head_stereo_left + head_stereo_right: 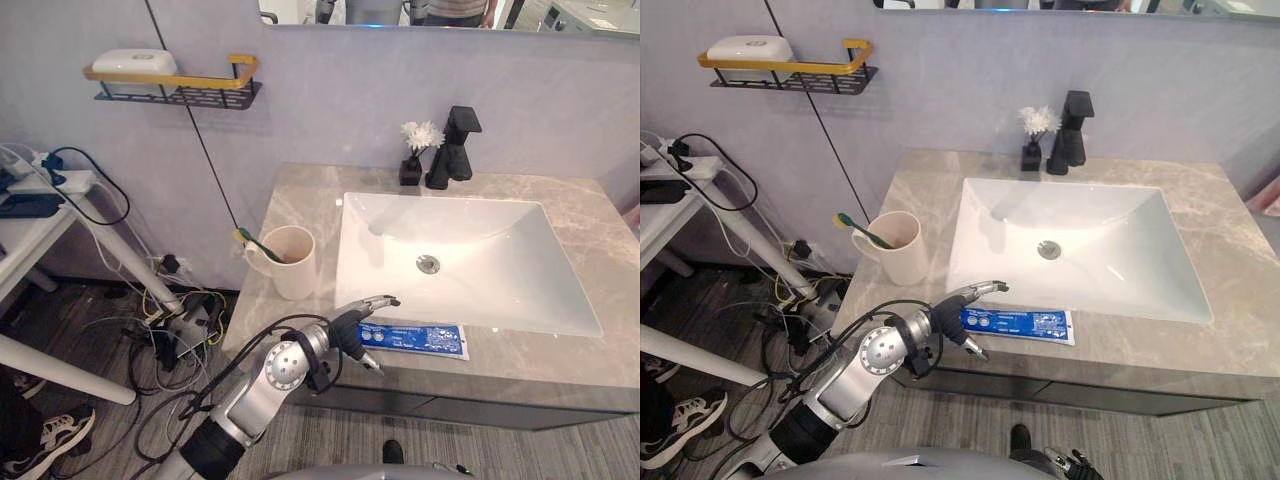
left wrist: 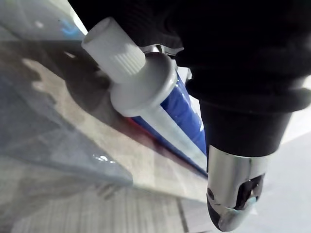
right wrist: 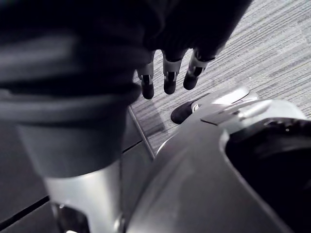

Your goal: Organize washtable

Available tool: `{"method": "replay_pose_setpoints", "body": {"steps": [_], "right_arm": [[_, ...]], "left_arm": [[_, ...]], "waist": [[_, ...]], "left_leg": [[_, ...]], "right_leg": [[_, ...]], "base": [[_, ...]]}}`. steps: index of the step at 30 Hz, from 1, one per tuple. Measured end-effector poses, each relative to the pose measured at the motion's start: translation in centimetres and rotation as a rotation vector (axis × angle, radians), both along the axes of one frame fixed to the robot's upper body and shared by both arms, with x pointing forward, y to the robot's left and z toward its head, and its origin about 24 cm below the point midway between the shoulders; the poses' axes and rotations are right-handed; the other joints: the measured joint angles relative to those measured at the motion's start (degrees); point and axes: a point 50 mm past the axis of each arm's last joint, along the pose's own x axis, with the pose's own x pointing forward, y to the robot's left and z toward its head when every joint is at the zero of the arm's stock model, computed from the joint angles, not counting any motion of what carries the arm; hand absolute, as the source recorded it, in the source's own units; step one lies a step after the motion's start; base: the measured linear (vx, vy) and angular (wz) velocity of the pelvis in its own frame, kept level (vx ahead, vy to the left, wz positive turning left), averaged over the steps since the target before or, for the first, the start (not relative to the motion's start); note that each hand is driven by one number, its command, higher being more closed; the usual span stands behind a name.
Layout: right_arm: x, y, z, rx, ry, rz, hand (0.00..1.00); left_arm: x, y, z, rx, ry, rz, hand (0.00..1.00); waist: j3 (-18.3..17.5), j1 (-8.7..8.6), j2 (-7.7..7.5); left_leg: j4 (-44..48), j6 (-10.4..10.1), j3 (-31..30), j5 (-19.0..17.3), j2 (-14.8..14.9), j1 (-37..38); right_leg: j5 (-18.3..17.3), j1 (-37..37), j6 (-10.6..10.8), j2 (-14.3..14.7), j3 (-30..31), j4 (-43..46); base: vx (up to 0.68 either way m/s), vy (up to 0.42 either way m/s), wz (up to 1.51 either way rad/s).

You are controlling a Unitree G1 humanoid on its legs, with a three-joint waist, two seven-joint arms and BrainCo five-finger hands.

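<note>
The left hand (image 1: pixel 352 325) is open over the cap end of the tube (image 1: pixel 420 339) at the counter's (image 1: pixel 590 230) front edge. A glancing touch could knock the tube to the floor (image 1: pixel 330 435).

left of the sink (image 1: pixel 460 262): a cup (image 1: pixel 290 265) stands on the surface (image 1: pixel 600 230) with a toothbrush (image 1: pixel 255 242) poking out to the left. Bare stone behind it, so there's room there.
front of the sink: narrow strip. A toothpaste tube (image 1: pixel 420 340) lies flat along it, and the left robot hand (image 1: pixel 352 328) has its fingers stretched over the cap end. It's free past the tube's right end.
behind the sink: a faucet (image 1: pixel 455 150) with a flower vase (image 1: pixel 411 165) just beside it. To the right of the faucet it's open.
right of the sink: wide bare strip, easy pass.
over the sink: basin open from above.
up-left of the sink: a wall shelf (image 1: pixel 180 92) juts out, well apart from the surface.
</note>
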Motion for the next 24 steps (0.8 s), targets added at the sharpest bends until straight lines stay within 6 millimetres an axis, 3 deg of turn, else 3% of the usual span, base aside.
{"method": "replay_pose_setpoints", "body": {"steps": [2, 3, 18, 24], "right_arm": [[0.0, 0.0, 0.0, 0.000, -0.001, 0.001, 0.00], [0.1, 0.0, 0.0, 0.000, -0.002, 0.001, 0.00], [0.7, 0.1, 0.0, -0.002, -0.013, 0.014, 0.00], [0.8, 0.1, 0.0, -0.006, -0.013, 0.012, 0.00]], "left_arm": [[0.0, -0.1, 0.0, -0.004, -0.006, -0.003, 0.00], [0.1, -0.1, 0.0, -0.003, -0.009, -0.005, 1.00], [2.4, -1.6, 0.2, 0.037, -0.085, 0.023, 1.00], [2.3, -2.0, 0.4, 0.037, -0.114, 0.000, 1.00]], "waist": [[0.02, -0.07, 0.03], [0.05, -0.14, 0.07], [0.49, -1.44, 0.38], [0.70, -1.50, 0.42]], "left_leg": [[0.01, -0.02, 0.09, 0.03, 0.00, -0.02], [-0.01, -0.01, 0.13, 0.03, 0.00, -0.01], [-0.69, -0.02, 0.80, 0.02, 0.08, 0.03], [-0.90, -0.03, 0.88, 0.01, 0.12, 0.34]], "right_leg": [[0.00, -0.20, 0.00, 0.02, 0.06, 0.00], [0.00, -0.24, 0.00, 0.02, 0.06, 0.00], [0.01, -0.86, 0.01, 0.16, 0.35, -0.02], [0.02, -1.07, 0.02, 0.21, 0.21, -0.02]], "base": [[0.03, 0.005, -0.03], [0.00, 0.000, 0.00], [0.00, 0.000, -0.01], [0.03, 0.004, 0.00]]}}
